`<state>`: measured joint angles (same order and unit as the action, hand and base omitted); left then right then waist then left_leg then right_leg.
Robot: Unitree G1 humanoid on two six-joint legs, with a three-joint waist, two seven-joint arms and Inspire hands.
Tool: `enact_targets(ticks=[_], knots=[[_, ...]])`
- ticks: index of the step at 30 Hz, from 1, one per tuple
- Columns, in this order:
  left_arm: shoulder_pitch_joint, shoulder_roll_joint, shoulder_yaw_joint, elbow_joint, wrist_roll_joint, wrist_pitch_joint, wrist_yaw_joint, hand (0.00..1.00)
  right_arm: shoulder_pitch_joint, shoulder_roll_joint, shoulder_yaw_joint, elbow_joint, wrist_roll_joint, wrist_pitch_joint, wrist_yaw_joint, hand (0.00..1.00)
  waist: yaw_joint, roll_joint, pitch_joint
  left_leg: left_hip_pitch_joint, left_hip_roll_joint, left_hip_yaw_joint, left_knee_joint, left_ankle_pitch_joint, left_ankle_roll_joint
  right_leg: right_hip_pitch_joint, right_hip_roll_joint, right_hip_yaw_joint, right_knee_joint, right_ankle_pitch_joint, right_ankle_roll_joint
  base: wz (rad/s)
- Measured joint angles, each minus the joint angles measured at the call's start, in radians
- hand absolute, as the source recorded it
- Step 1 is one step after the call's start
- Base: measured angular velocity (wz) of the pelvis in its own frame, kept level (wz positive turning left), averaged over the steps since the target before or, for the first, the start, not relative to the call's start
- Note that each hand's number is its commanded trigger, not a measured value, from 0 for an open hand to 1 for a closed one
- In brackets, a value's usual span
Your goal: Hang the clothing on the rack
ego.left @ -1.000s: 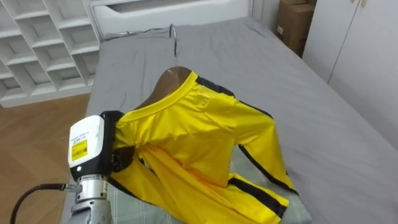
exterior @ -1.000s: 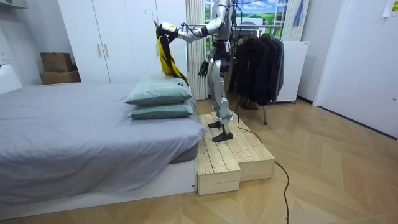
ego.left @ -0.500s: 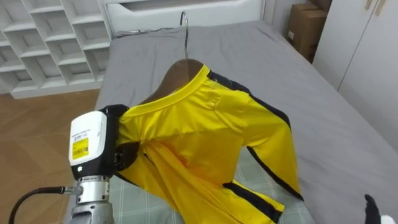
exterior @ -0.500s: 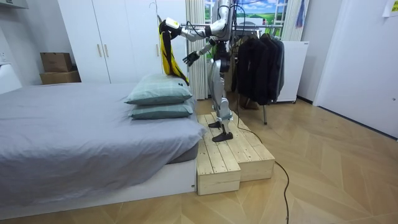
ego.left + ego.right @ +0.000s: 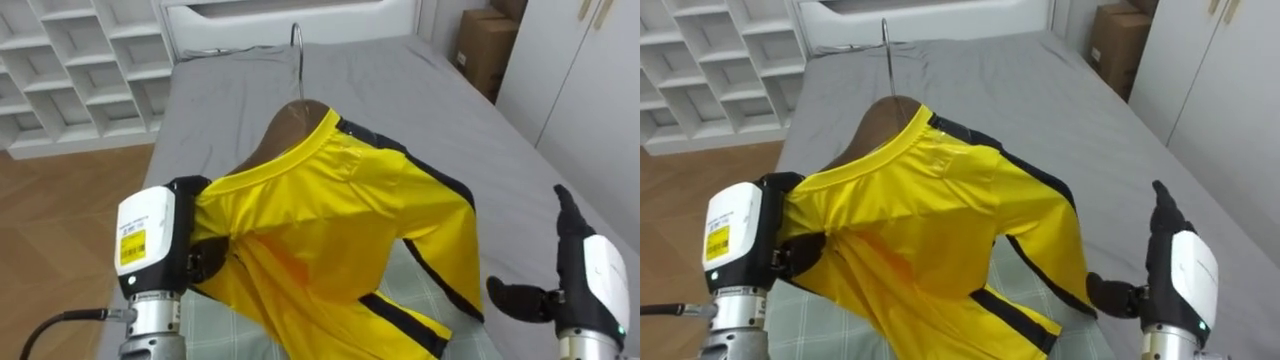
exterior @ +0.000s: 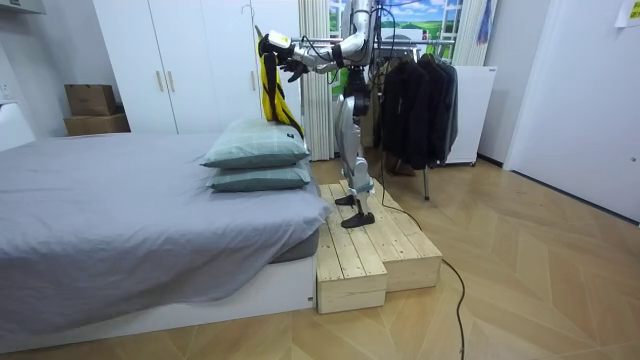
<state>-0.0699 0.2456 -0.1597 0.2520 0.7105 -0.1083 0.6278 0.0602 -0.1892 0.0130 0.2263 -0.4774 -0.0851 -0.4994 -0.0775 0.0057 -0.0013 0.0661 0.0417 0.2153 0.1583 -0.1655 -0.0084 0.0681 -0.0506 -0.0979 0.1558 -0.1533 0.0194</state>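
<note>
Yellow shirt (image 5: 330, 230) sits on a wooden hanger (image 5: 288, 122), held up over the grey bed (image 5: 420, 90) with the hook at the far end. The left hand (image 5: 160, 250) clenches the shirt's near-left shoulder, probably to leave the hook free for a rail. The right hand (image 5: 585, 285), fingers straight and released, moves at the right, likely to steady the sleeve.

Shirt (image 5: 330, 230): yellow cloth, smooth, satin-like sheen; black trim bands duller. Hanger (image 5: 292, 122): brown wood, smooth, lightly polished. Hook (image 5: 297, 55): thin bright metal wire. Bed (image 5: 420, 90): grey cloth cover, matt, softly creased. Left hand (image 5: 160, 240): white plastic shell, smooth, semi-gloss. Right hand (image 5: 590, 275): same white shell; fingers (image 5: 565, 215) dark, matt. Floor (image 5: 70, 200): wood, low sheen. Box (image 5: 480, 45): matt brown cardboard.
</note>
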Motion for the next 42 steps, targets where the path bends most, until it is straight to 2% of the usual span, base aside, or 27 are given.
enact_targets(ticks=[9, 13, 21, 27, 37, 42], knots=[[0.000, 0.000, 0.000, -0.055, 0.002, 0.029, -0.051, 1.00, -0.004, 0.000, 0.038, -0.069, 0.000, 0.000, 0.024, 0.00, 0.018, 0.001, -0.0003, 0.000, 0.000, -0.002, -0.002, 0.000, 0.000, 0.001, 0.000, -0.003, 0.000, 0.000, 0.000, 0.00], [0.000, -0.002, 0.000, -0.060, 0.002, 0.031, -0.053, 1.00, -0.006, 0.000, 0.048, -0.069, 0.001, 0.001, 0.037, 0.00, 0.030, 0.001, 0.0001, -0.001, 0.000, -0.006, -0.005, 0.000, 0.000, 0.000, 0.001, -0.006, 0.000, 0.000, 0.000, 0.00], [0.001, -0.004, -0.002, -0.064, 0.027, 0.043, -0.053, 1.00, -0.023, -0.001, 0.071, -0.086, -0.001, 0.009, 0.056, 0.00, 0.031, 0.001, 0.0001, -0.005, -0.001, -0.009, -0.007, 0.000, 0.000, -0.002, 0.001, -0.009, -0.003, 0.000, 0.000, 0.00], [0.001, -0.023, -0.008, -0.083, 0.048, 0.064, -0.072, 1.00, -0.029, 0.000, 0.089, -0.096, -0.052, 0.022, 0.079, 0.00, 0.030, 0.001, 0.0001, -0.007, -0.001, -0.009, -0.007, 0.000, 0.000, -0.003, 0.000, -0.010, -0.003, 0.000, 0.000, 0.00], [0.001, -0.032, -0.015, -0.103, 0.047, 0.064, -0.100, 1.00, -0.120, -0.003, 0.103, -0.096, -0.077, 0.021, 0.096, 0.00, 0.030, 0.001, 0.0001, -0.013, -0.001, -0.017, 0.002, 0.000, 0.000, -0.001, -0.001, -0.019, -0.001, 0.000, 0.000, 0.02], [0.001, -0.031, -0.015, -0.130, 0.047, 0.064, -0.100, 1.00, -0.132, -0.005, 0.103, -0.097, -0.077, 0.021, 0.107, 0.00, 0.030, 0.000, 0.0003, -0.019, -0.001, -0.026, 0.004, 0.000, 0.000, -0.001, -0.001, -0.029, -0.001, 0.000, 0.000, 0.05]])
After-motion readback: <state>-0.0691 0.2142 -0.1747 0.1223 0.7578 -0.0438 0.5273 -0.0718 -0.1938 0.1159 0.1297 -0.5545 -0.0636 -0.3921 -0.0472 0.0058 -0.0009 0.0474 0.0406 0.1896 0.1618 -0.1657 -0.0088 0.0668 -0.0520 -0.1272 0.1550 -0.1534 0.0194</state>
